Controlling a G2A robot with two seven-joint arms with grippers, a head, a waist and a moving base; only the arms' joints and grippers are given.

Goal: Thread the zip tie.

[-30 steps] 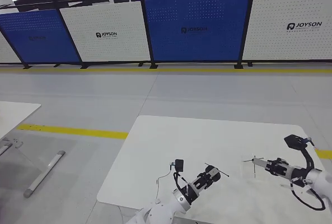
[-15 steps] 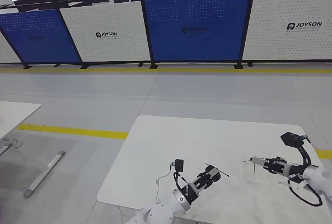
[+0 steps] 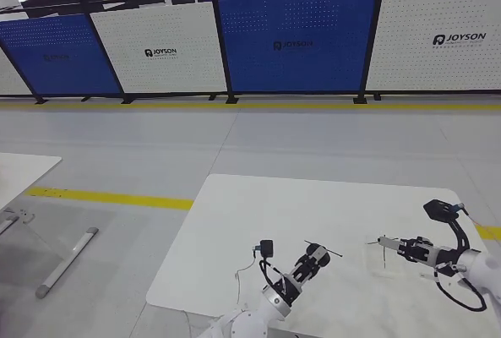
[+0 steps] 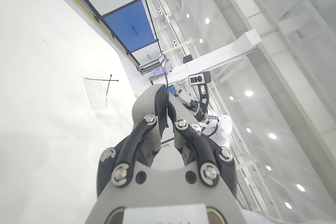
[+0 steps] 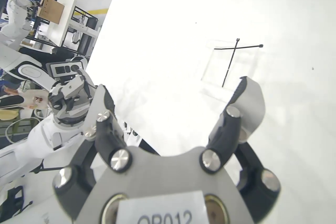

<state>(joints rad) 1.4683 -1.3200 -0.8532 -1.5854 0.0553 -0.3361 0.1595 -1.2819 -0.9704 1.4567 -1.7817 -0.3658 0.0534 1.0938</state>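
A thin black zip tie (image 3: 324,249) is pinched in my left gripper (image 3: 315,255) near the table's front edge. In the left wrist view the fingers (image 4: 157,104) are shut on it, and the held zip tie (image 4: 166,79) pokes out past the tips. Two more zip ties lie crossed (image 5: 234,51) on a clear plate (image 5: 244,67) toward the table's right side. My right gripper (image 5: 176,89) hangs open just short of that plate, nothing between its fingers. From above, the right gripper's tip overlaps the crossed ties (image 3: 383,253).
The white table (image 3: 318,203) is bare around the plate. A second table (image 3: 13,173) stands off to the left across the floor. Blue and white panels (image 3: 296,46) line the back.
My left gripper has shifted slightly farther up the table with its zip tie. The right arm edged a little to the left, then stayed put.
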